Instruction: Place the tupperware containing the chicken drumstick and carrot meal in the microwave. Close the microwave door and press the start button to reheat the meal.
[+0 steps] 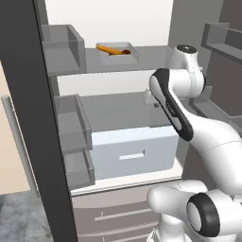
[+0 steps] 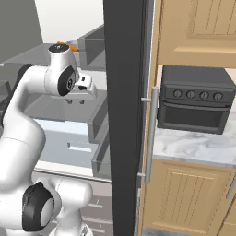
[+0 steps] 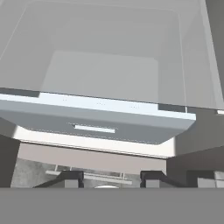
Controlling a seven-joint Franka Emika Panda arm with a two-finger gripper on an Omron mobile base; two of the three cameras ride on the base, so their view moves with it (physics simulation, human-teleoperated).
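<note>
The task is at its opening stage: the tupperware (image 1: pixel 118 51), with the carrot (image 1: pixel 108 48) and the chicken drumstick (image 1: pixel 125 52) inside, sits on the upper shelf (image 1: pixel 151 57) of the open refrigerator, ungrasped. Retrieval, transfer to the microwave, door closing and start-button actuation all remain. The pincer (image 3: pixel 109 178) hangs empty over the crisper drawer (image 3: pixel 94 118), jaws part-spread, well below the tray. No legible brand, label or writing appears.

A home kitchen: open fridge (image 1: pixel 118 108), black oven (image 2: pixel 193 106) on marble counter (image 2: pixel 198 145), wooden cabinets (image 2: pixel 193 27).
</note>
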